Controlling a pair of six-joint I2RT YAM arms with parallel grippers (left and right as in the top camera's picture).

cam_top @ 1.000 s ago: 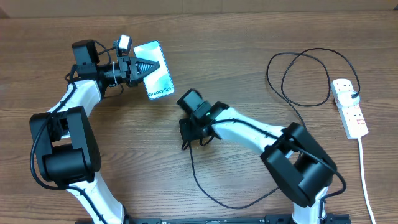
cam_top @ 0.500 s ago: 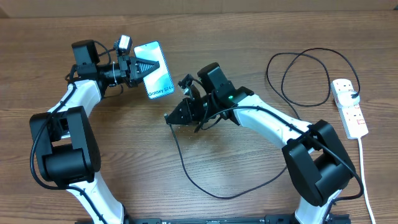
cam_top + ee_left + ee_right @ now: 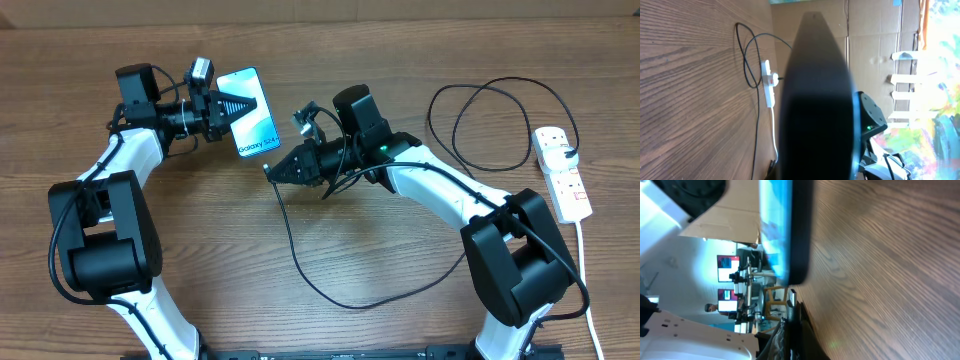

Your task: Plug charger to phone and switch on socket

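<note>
Phone [image 3: 258,133] and black cable [image 3: 288,235], each held in one gripper, above a wooden surface [image 3: 400,60].
The left gripper [image 3: 240,106] is closed on the phone from its left side, screen facing up. The right gripper [image 3: 277,171] is closed on the cable's tip, just beside the phone's lower end. The cable loops away to the white power strip [image 3: 562,175] at the far right.
</note>
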